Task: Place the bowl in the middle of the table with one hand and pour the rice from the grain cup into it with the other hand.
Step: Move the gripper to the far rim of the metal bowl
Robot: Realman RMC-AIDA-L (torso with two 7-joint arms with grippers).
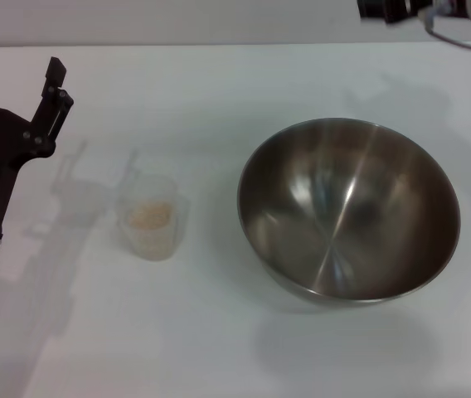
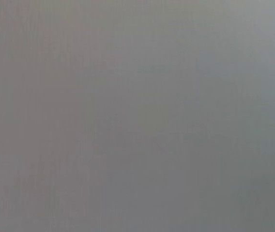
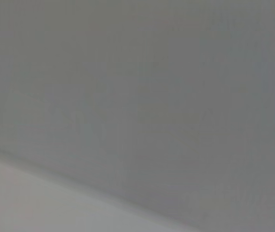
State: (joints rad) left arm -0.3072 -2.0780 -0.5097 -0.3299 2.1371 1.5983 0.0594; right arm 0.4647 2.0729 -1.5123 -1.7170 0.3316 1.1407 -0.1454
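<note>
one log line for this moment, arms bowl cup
left gripper open, left of grain cup | right arm far edge | rice in cup | bowl empty

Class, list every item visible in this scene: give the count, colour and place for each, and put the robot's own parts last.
bowl: one, shiny steel, empty, right of centre on the table.
grain cup: one, clear plastic, upright, left of the bowl and apart from it.
rice: one pale beige mass, inside the cup.
table: one, white.
left gripper: one, black, open, at the left edge, holding nothing.
right arm: one, black and silver, at the top right edge; only part shows.
</note>
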